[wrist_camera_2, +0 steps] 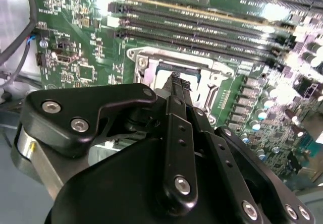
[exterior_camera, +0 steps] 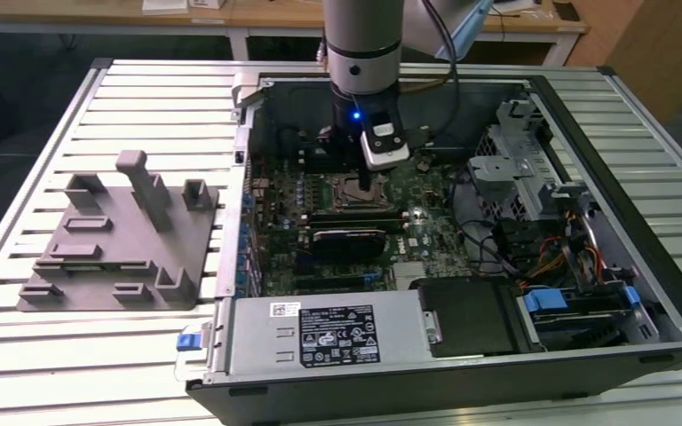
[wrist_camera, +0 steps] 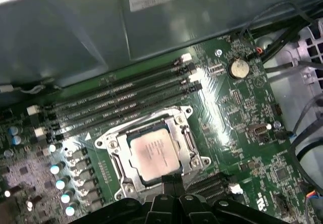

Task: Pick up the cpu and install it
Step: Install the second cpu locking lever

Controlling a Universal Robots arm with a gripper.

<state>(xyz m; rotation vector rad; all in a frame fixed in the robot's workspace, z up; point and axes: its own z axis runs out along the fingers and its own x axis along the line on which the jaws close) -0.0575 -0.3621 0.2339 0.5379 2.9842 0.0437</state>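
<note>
One cpu (wrist_camera: pixel 154 156) lies in its socket, touching the gripper (wrist_camera: pixel 170 179) fingertips.

slatted metal table (exterior_camera: pixel 104 355) – pale grey | wooden desks (exterior_camera: pixel 258 13) behind – dark floor (exterior_camera: pixel 10 98)

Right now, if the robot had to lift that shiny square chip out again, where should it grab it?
Probably by two opposite thin edges, coming straight down from above. The cpu lies flat inside the socket frame, so only its top and rim are reachable, and the frame walls block any sideways approach. The gripper hangs just above one edge of the chip.
</note>
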